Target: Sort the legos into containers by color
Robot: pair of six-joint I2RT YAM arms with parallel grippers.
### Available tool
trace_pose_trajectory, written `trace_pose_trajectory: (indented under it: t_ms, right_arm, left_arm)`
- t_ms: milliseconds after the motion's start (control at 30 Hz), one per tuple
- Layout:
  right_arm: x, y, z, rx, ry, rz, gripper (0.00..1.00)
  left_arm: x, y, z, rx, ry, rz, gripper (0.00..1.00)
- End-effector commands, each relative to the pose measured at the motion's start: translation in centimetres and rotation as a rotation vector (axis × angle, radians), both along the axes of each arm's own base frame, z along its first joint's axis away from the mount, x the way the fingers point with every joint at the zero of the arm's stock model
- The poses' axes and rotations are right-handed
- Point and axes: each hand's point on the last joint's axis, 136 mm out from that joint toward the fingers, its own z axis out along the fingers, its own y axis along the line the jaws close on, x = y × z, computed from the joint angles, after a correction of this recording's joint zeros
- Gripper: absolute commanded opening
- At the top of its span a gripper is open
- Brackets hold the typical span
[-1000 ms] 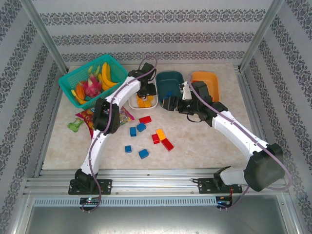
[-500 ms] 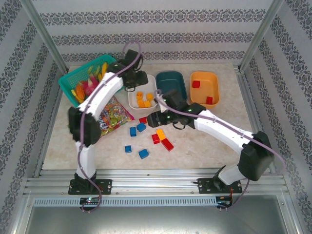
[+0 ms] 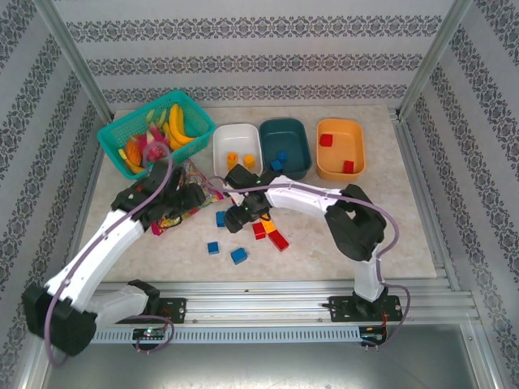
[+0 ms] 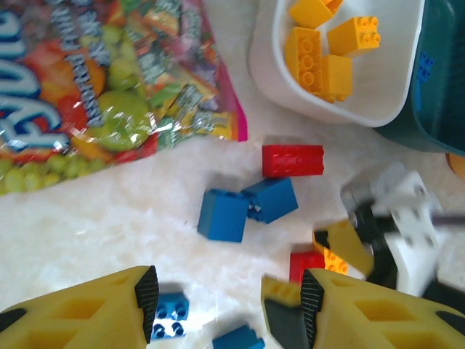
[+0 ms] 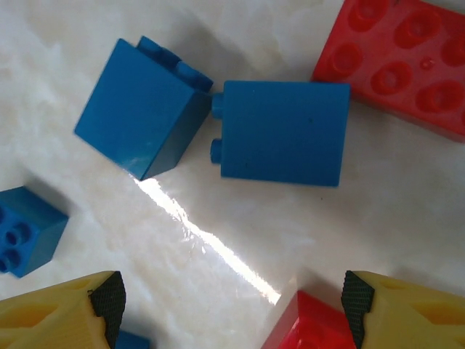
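My right end effector [image 5: 229, 294] has swung off the dark teal tub [image 3: 293, 136]. Wide open and empty, it hovers over two blue bricks [image 5: 280, 131] on the counter [image 5: 305, 233] before that tub, ready to pick.

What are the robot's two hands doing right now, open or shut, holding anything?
Left gripper: open, holding nothing.
Right gripper: open, holding nothing.

Nothing readable is showing. The candy bag [image 4: 109, 87] is carrying parts of large white letters along its left edge in the left wrist view, but they are running off the frame and blurring too much to make out.
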Motion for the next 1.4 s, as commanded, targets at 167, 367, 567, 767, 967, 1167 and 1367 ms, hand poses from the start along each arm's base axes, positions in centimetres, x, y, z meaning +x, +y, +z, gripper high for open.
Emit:
trace_pose_trajectory:
  t_ms: [167,367,567,767,967,1167,1367]
  right_arm:
    - [2.8,0.3,-2.1,-0.066,-0.01,-0.018,0.79]
    - [4.0,1.6,-2.6,-0.054,-0.006,-0.01,0.72]
    - [4.5,1.5,-2.8,-0.053,0.014,-0.036,0.54]
    - [4.3,0.5,2.0,0.002,-0.058,-0.078,0.39]
    - [6.1,-4.8,9.5,0.063,-0.172,-0.237,0.38]
    - [11.6,-11.9,10.8,0.004,-0.233,-0.459,0.36]
    - [17.9,-17.0,9.0,-0.08,-0.218,-0.655,0.37]
  left_arm:
    - [-2.5,1.5,1.5,-0.063,-0.054,0.084,0.57]
    - [-2.3,1.4,2.2,-0.064,-0.068,0.077,0.58]
    - [-2.4,1.2,2.2,-0.068,-0.062,0.065,0.57]
    - [-1.4,-0.9,2.7,-0.142,-0.095,-0.011,0.57]
    - [1.4,-6.2,4.4,-0.257,-0.163,-0.163,0.57]
    - [5.2,-10.4,6.0,-0.339,-0.23,-0.213,0.58]
    - [9.0,-12.6,6.5,-0.377,-0.25,-0.209,0.58]
